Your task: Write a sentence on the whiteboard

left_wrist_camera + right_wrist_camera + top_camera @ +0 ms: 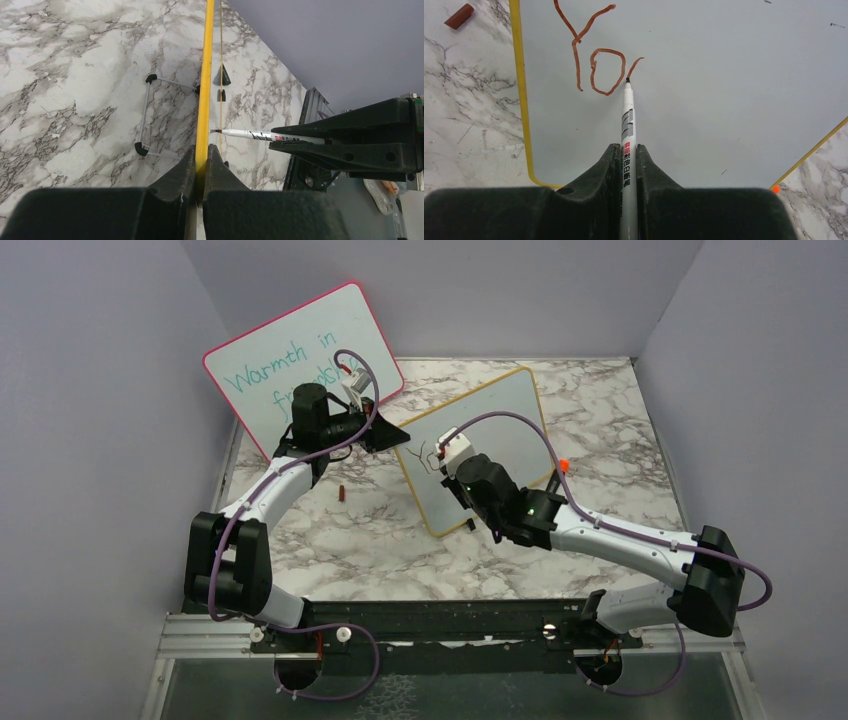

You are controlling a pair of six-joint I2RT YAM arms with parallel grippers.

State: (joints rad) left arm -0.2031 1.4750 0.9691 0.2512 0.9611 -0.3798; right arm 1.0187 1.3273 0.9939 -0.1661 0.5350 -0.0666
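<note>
— How do the jaws of the right gripper (pixel 626 148) stand?

— Narrow, pinched on the barrel of a white marker (pixel 627 117). The marker runs straight out ahead of the jaws, and its dark tip touches the whiteboard (pixel 734 80).

— Is there any print on the barrel?

— There is a red patch with pale characters and some black blocks just ahead of the jaws. All of it is too small to read.

— And the sentence (pixel 594 55)?

— It lies ahead of those jaws and a little to their left. It reads "Yo" in red-brown, followed by a short curved stroke whose lower end meets the marker tip.

— What about the left gripper (pixel 201 152)?

— Its jaws are clamped narrow on the whiteboard's yellow frame, which runs edge-on straight ahead from between them. To the left of those jaws a grey wire stand (pixel 145 115) with black tips reaches the frame and rests on the marble table (pixel 65 75). To their right the marker comes in sideways against the board's face. The whiteboard stands propped between the two grippers.

— And farther out?

— Far ahead and left of the right jaws, off the board, a red-brown cap (pixel 459 16) lies on the table. On the far side of the left gripper in the top view stands a pink-framed board (pixel 290 350). Its teal writing reads "Warmth in", and the arm partly hides a second line.
</note>
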